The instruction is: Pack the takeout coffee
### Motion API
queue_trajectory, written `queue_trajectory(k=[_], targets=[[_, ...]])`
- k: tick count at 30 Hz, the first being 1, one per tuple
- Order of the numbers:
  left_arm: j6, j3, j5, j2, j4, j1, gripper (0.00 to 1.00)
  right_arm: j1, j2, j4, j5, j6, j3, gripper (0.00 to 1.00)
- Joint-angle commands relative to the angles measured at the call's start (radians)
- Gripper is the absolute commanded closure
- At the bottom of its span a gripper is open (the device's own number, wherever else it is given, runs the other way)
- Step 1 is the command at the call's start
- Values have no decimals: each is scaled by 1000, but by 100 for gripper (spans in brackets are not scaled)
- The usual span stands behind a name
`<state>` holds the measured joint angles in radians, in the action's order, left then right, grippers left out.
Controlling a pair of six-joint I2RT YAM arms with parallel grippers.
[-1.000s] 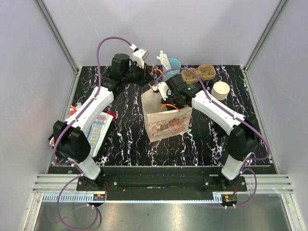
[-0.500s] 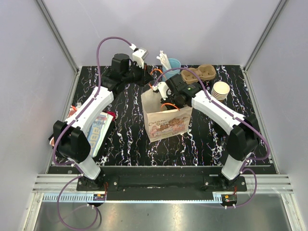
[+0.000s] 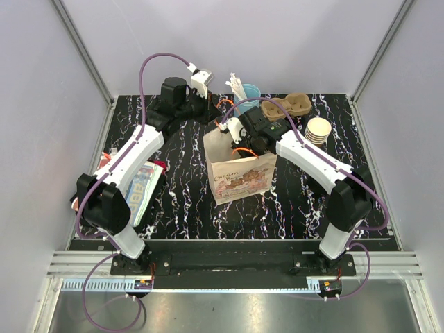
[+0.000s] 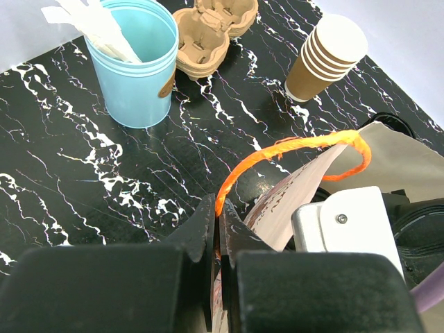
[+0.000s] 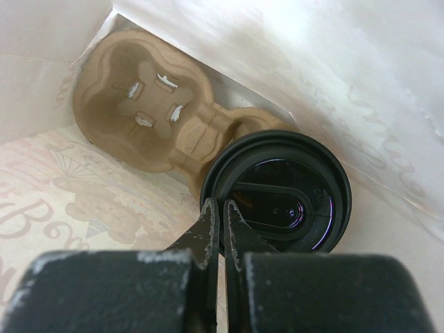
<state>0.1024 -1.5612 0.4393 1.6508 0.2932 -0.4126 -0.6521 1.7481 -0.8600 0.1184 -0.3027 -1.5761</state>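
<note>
inside the bag (image 5: 361, 83), takeout coffee (image 5: 277, 191) shows glossy black lid (image 5: 316, 163); right claw (image 5: 223, 208) closed; left claw (image 4: 218, 216) pinching orange handle (image 4: 291, 147)

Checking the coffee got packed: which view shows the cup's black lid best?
Right wrist: it looks straight down into the paper bag at the black lid. Top external: the right arm hides it. Left wrist: only the bag's orange handle shows.

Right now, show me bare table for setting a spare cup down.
Free: the table strip between the paper bag and the near edge. Crowded: the far edge, with blue cup, carriers and cup stack.
</note>
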Motion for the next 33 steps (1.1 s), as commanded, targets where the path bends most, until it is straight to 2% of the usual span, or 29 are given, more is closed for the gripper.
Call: queue_trajectory(k=[1, 33], targets=[[-7, 0, -17, -45, -43, -3, 100, 5, 5, 29, 7, -10, -5, 100], [-7, -2, -16, -48, -42, -5, 100, 8, 22, 36, 10, -15, -7, 100]])
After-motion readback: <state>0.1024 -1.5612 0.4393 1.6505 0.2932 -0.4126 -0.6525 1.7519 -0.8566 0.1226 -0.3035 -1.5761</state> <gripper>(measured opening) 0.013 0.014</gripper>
